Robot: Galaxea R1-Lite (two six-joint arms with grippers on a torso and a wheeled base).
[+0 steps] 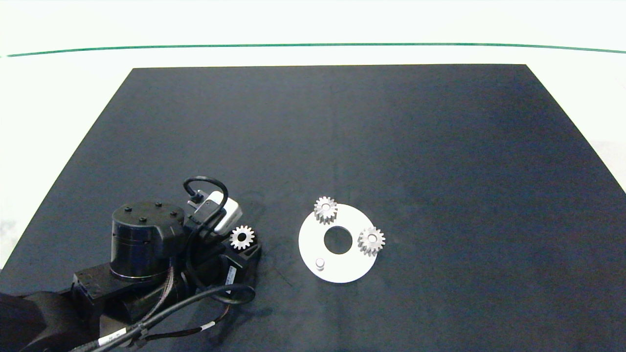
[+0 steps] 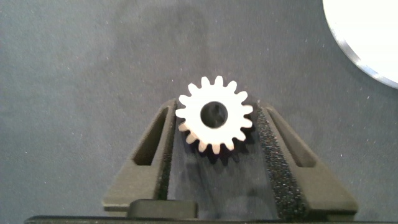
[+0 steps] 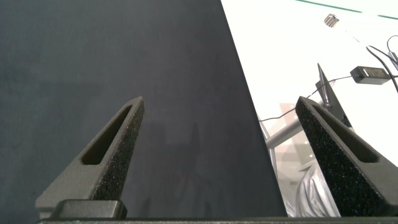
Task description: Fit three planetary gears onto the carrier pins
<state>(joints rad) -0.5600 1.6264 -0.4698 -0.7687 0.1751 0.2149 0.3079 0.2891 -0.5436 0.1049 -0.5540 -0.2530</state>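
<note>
While two gears are already sitting on their pegs, we are counting the job as two-thirds done. On the white disc [image 1: 342,271], one gear [image 1: 325,209] is riding the far peg and another [image 1: 371,240] the right-hand peg; the near-left peg [image 1: 320,264] is standing bare. The third gear [image 2: 214,116] is lying between the fingers of the left end effector [image 2: 214,134], left of the disc on the dark mat [image 1: 440,146]. We are judging it clenched on the gear, teeth touching both pads. What is left, we are thinking: carry it over and drop it on the bare peg. Nothing is lying between gear and peg. The right end effector [image 3: 227,155] is hanging released near the mat's edge, off the bench work.
</note>
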